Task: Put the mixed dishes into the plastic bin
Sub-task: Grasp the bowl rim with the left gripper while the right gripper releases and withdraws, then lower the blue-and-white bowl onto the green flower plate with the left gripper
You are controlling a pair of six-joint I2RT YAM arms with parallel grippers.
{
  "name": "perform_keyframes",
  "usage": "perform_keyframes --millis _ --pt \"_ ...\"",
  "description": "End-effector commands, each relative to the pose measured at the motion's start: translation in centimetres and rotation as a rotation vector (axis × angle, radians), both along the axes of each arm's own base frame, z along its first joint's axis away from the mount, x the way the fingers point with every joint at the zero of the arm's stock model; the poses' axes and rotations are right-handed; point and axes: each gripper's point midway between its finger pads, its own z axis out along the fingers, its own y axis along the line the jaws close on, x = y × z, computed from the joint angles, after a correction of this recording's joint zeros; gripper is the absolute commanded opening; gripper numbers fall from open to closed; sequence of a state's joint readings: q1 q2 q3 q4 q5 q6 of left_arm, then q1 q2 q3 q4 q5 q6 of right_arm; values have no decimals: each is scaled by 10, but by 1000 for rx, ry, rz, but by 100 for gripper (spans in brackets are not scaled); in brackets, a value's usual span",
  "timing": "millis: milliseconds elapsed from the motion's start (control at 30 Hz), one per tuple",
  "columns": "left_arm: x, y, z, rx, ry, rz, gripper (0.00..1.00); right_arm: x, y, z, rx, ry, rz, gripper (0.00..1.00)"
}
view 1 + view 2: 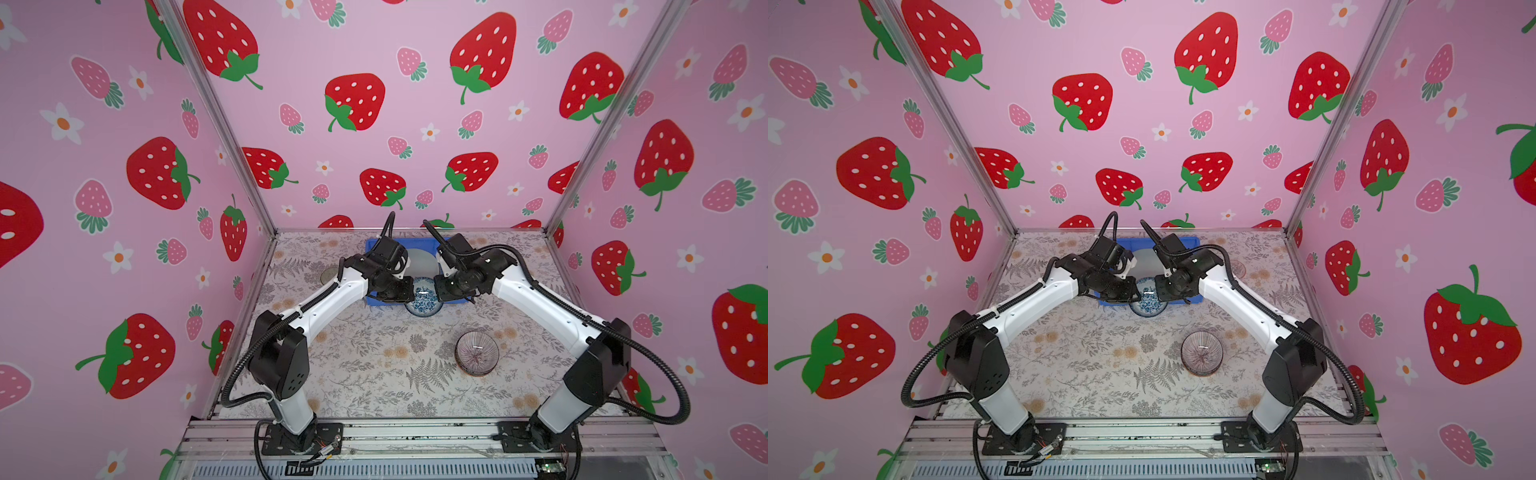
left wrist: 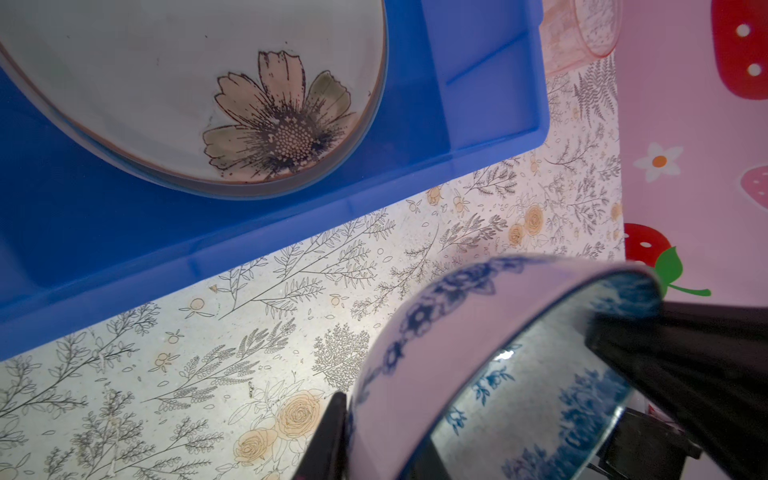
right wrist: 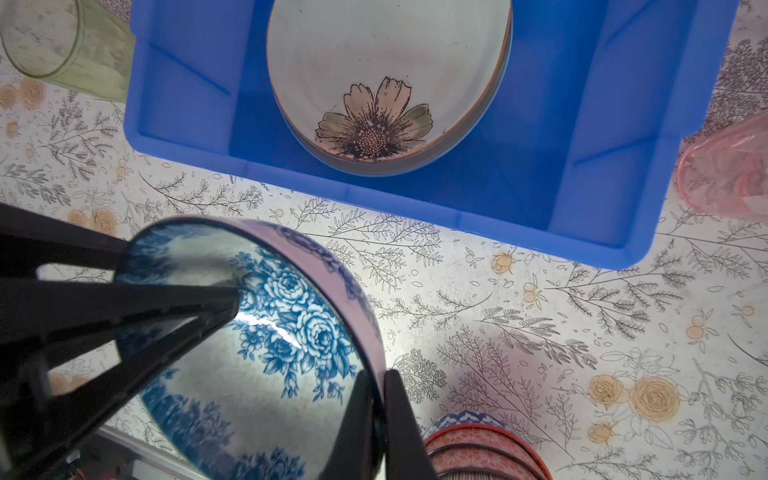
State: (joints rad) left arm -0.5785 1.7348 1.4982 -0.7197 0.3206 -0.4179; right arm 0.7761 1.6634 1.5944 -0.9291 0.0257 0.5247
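Nearest the arm bases, toward 5 o'clock on the matte, floral-printed surface (image 1: 365,374), a round line-patterned bowl (image 1: 476,353) stands open side up. Its inside is ruled with fine dark rays, and its outer wall is hard to make out in both top views. The right wrist view catches a domed piece banded orange-red (image 3: 473,449) under a blue zigzag, cut off at the frame edge; whether it is that same bowl cannot be told. Beyond, at the centre, the glossy blue-white bowl (image 3: 291,332), printed with roses inside, is held tilted between the two arms. The left fingers (image 2: 328,440) are drawn narrow on its wall at 9 o'clock and the right fingers (image 3: 401,424) pinch tight at 3 o'clock, one of each pair inside the rim and one outside. Its foot is hidden, and from above it overlaps the near wall of the plastic bin (image 1: 376,245), a smooth, bright blue, thick-rimmed tub largely covered by the wrists. Inside lies a whitish plate (image 3: 374,62) with a drawn flower, partly cut off, with further rims edging out beneath it. A green-tinted tumbler (image 3: 62,50) stands beside the bin at 9 o'clock and a pink tumbler (image 3: 727,174) at 3 o'clock, both cropped.
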Motion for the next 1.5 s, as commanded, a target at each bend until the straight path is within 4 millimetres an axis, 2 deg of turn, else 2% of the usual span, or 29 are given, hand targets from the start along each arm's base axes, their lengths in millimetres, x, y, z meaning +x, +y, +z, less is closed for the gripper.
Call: perform_keyframes --millis 0,67,267,500,633,733,867,933,1033,1133,1200,1367,1467 --pt "-3 2 5 13 -7 -6 10 3 10 9 24 -16 14 4" --pt "-3 3 5 17 -7 -6 1 3 11 7 19 -14 18 4" --pt "-3 4 5 23 -12 -6 0 3 16 5 27 -8 33 6" --pt "0 9 5 50 -30 0 0 5 18 12 46 -25 51 20" --pt "7 18 7 89 -60 19 0 6 8 23 77 -52 43 31" --pt "15 20 13 97 -73 49 0 7 -7 35 125 -73 21 38" --pt "36 20 25 118 -97 104 0 7 -38 53 166 -124 -16 51" --pt "48 17 30 122 -87 119 0 6 -54 59 179 -149 -32 64" --pt "76 16 38 157 -101 163 0 1 -78 60 171 -176 -69 78" --pt "103 11 41 145 -106 209 0 -7 -95 56 165 -177 -82 84" --pt "120 12 40 142 -95 249 0 -13 -104 56 159 -181 -87 100" --pt "155 13 16 107 -53 326 0 -29 -121 58 165 -202 -94 99" --pt "170 15 1 76 -27 370 0 -34 -128 54 155 -203 -98 99"
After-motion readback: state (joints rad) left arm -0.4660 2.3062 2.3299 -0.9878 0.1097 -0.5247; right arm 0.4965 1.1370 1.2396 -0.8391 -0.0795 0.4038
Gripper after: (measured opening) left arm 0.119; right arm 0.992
